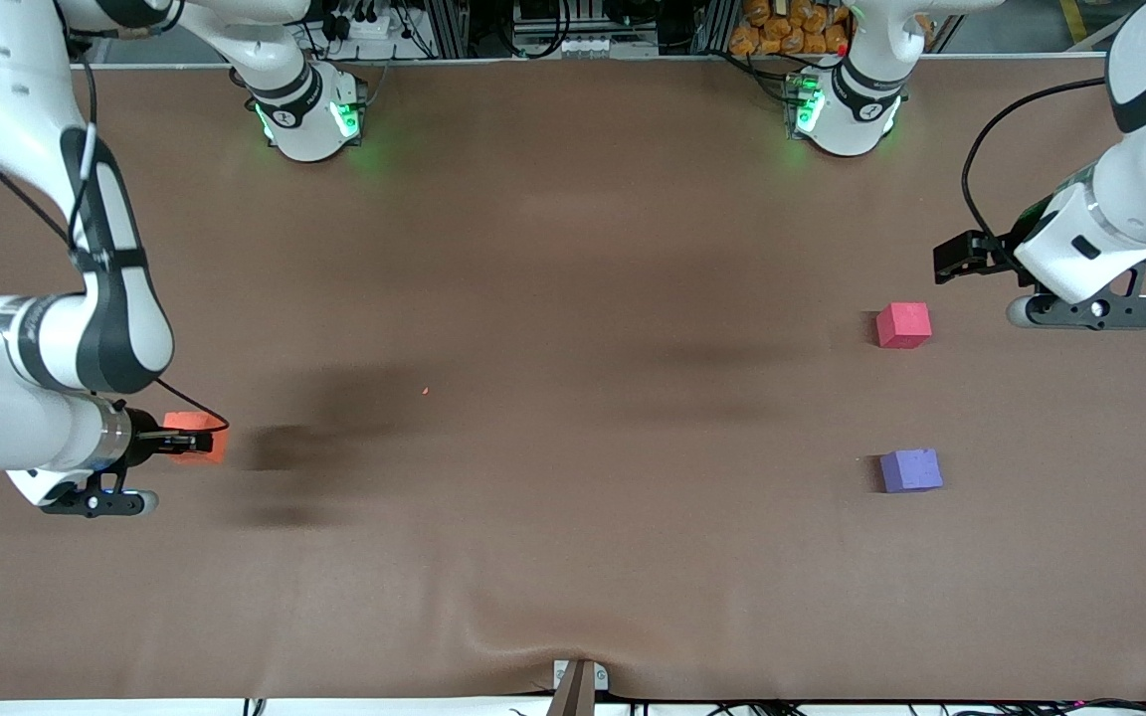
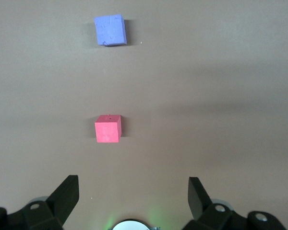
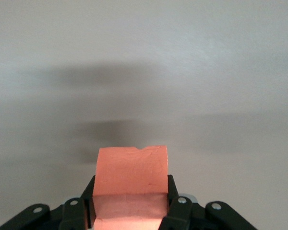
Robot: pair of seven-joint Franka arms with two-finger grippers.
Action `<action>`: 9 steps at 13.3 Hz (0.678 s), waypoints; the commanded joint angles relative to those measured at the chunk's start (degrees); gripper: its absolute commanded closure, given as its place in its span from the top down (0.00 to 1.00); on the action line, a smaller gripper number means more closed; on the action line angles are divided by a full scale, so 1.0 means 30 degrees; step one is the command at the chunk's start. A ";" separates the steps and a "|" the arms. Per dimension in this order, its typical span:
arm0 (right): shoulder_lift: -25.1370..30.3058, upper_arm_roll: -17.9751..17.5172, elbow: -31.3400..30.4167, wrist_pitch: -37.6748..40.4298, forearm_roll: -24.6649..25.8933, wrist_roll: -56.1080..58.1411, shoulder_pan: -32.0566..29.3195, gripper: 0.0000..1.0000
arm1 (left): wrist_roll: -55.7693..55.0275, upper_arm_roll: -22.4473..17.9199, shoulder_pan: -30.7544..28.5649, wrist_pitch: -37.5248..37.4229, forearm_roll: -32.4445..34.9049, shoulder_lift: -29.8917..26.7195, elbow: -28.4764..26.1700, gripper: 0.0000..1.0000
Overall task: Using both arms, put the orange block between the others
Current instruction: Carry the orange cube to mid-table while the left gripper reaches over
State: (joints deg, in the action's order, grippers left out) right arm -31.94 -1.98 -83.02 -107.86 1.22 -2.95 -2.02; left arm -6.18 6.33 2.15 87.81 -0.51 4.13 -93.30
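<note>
1. The orange block (image 1: 203, 442), a matte cube, sits clamped between the right gripper's (image 1: 187, 441) fingers near the table's (image 1: 573, 348) right-arm end.
2. The red-pink cube (image 1: 903, 325) and purple-blue cube (image 1: 910, 470) lie flat, apart, near the left-arm end, the purple-blue one nearer the front camera.

Noted at the right arm's end of the table (image 1: 573, 298): one block (image 1: 197, 445) clamped between the fingers of the right gripper (image 3: 131, 201). Found at the left arm's end: two further blocks, well apart, the first block (image 1: 903, 325) farther from the front camera, the second block (image 1: 910, 470) nearer. Observed beside the first block: the left gripper (image 2: 133, 196), jaws spread, holding nothing.
</note>
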 commanded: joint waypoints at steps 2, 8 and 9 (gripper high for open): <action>0.0306 -0.2319 0.1303 0.0798 -0.0116 -0.3812 0.0409 0.52 | -0.0460 0.0058 0.0162 0.0171 -0.0034 0.0323 -0.0303 1.00; 0.0306 -0.6484 0.1568 0.0739 0.0643 -0.9178 0.1488 0.53 | -0.1572 0.0788 0.0074 0.1898 -0.0034 -0.0028 -0.1973 1.00; 0.0306 -0.6546 0.1569 0.0769 0.0878 -0.9793 0.1841 0.53 | -0.1893 0.0906 0.0074 0.2394 -0.0005 -0.0058 -0.2323 1.00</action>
State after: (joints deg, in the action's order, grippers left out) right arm -30.53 -20.29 -79.74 -106.45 1.77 -28.51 1.79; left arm -9.78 8.04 2.61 92.31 -0.51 5.63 -97.29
